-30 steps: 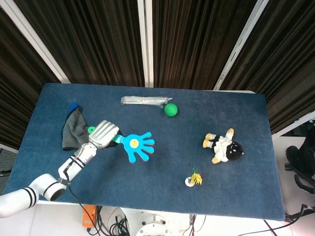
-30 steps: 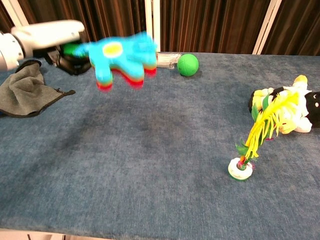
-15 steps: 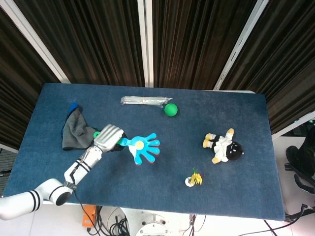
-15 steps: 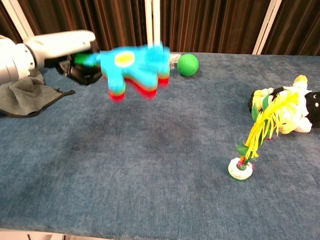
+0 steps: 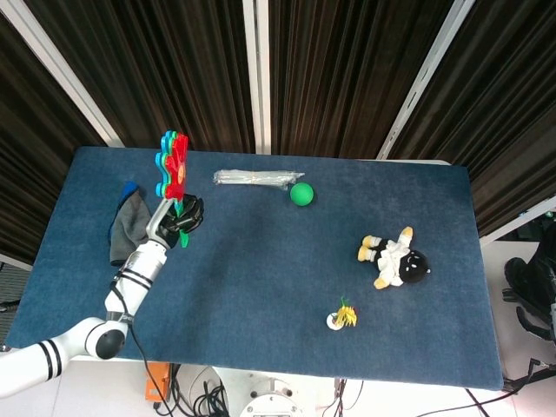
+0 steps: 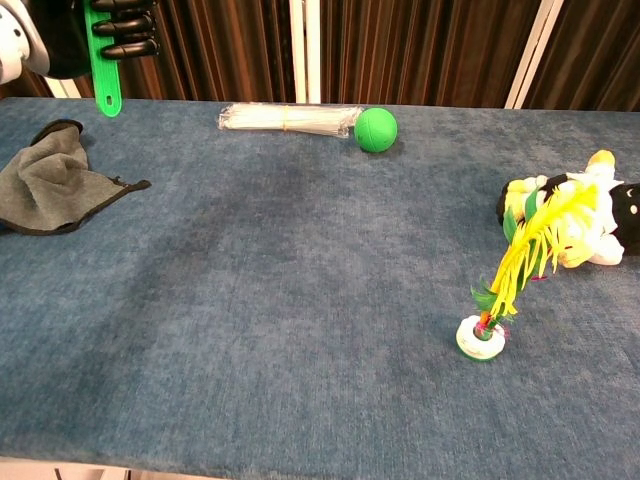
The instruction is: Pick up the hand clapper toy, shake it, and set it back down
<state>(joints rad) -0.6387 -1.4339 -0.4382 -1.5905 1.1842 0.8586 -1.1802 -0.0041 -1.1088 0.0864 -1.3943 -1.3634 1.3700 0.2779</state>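
Note:
My left hand [image 5: 180,214] grips the green handle [image 6: 106,66] of the hand clapper toy [image 5: 172,164] and holds it upright, high above the left side of the table. In the head view the toy's red, green and blue palms show edge-on above the hand. The chest view shows only the handle and the dark fingers [image 6: 125,22] around it at the top left edge; the palms are cut off by the frame. My right hand is in neither view.
A grey cloth [image 5: 130,228] lies at the table's left. A clear bundle of sticks [image 5: 254,178] and a green ball [image 5: 301,194] lie at the back. A plush doll [image 5: 396,258] and a feather shuttlecock [image 5: 341,316] are on the right of the blue table [image 5: 261,287].
The left hand swung the clapper from lying flat and pointing right, low over the table, up and back to the left until it stands upright. The other objects stayed put.

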